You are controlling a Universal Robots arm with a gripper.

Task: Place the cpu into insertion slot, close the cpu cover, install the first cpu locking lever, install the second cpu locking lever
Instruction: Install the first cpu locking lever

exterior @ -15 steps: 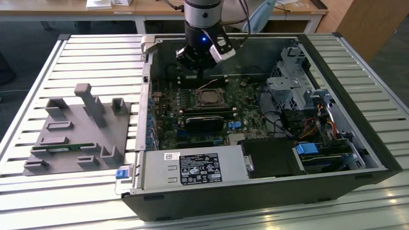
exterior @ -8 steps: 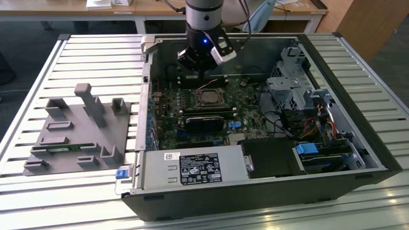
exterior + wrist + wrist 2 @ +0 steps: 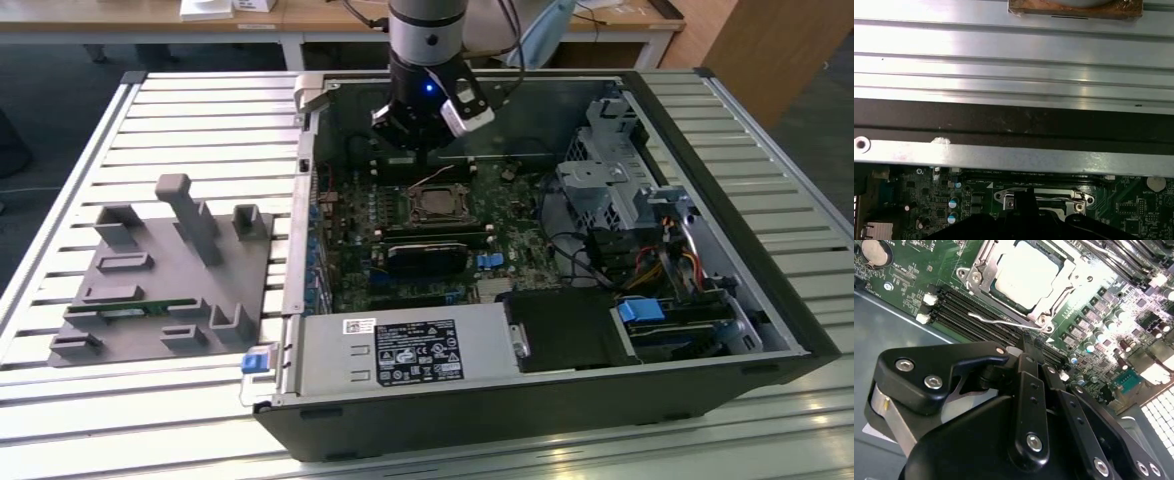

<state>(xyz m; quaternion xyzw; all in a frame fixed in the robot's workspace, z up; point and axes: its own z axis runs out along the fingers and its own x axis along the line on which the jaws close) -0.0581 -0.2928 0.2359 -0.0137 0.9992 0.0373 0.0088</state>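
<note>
One end effector (image 3: 1024, 341) closed near cpu (image 3: 1026, 272) | computer case (image 3: 534, 420) on slatted metal table (image 3: 80, 160) | wooden desk (image 3: 334, 18) behind

A robotics lab or workshop: slatted aluminium bench (image 3: 200, 110), opened computer case (image 3: 534, 420) (motherboard (image 3: 350, 225) exposed), wooden desks (image 3: 120, 22) far behind.

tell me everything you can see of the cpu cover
The cpu cover is a thin silvery metal frame with a large square window. It seems to lie down flat around the cpu, whose pale metal top shows through the window. Screw heads sit by its corners, and a thin wire lever runs along one side. The gripper hangs near that side; contact is unclear.
</note>
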